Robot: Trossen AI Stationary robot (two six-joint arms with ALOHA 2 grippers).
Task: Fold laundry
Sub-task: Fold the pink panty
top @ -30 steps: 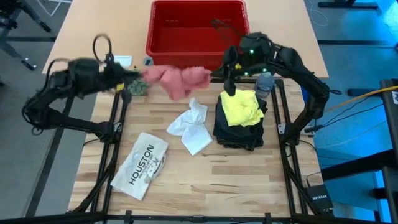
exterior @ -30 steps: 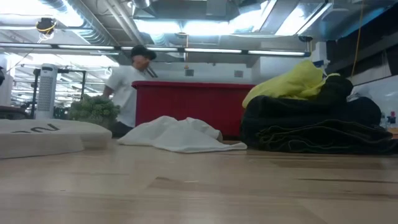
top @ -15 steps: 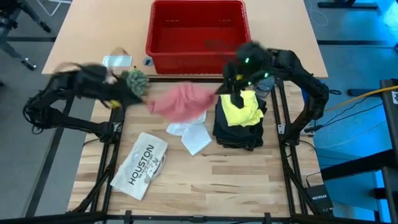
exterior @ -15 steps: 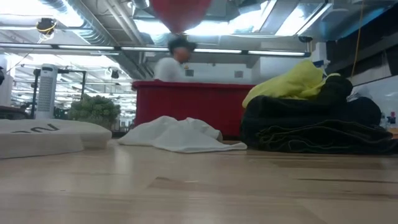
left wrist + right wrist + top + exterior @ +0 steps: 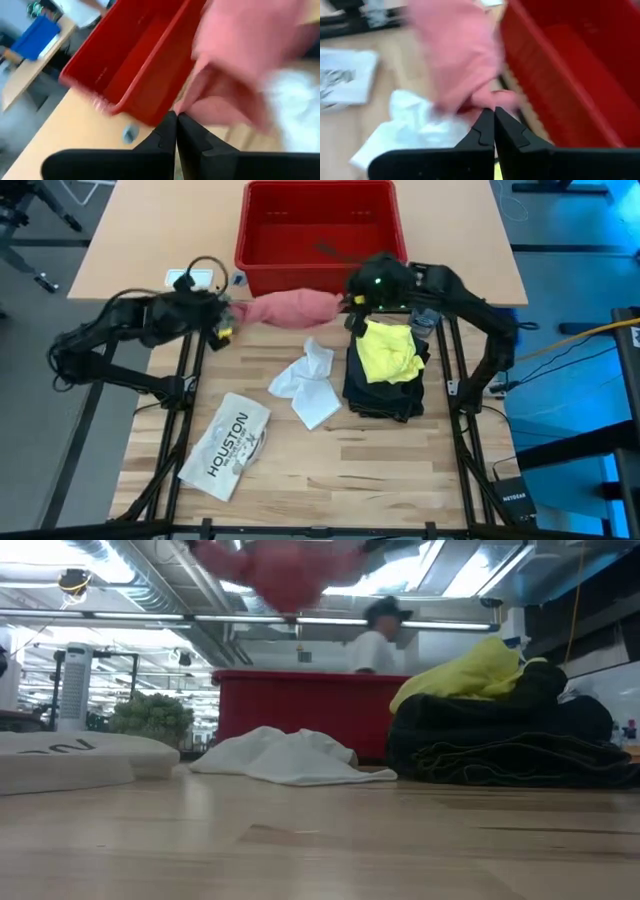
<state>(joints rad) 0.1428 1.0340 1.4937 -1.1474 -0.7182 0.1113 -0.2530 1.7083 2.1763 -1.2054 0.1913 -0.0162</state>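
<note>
High view: left gripper [image 5: 226,313] and right gripper [image 5: 347,304] pinch pink cloth [image 5: 285,308] aloft.

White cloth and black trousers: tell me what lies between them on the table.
Nothing: in the high view a bare strip of tabletop separates the white cloth from the black trousers.

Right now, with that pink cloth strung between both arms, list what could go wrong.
1. The pink cloth, pinched at each end by the left hand and right hand, hangs beside the red basket and may snag its rim.
2. Lowered here, it could land on the white cloth.
</note>
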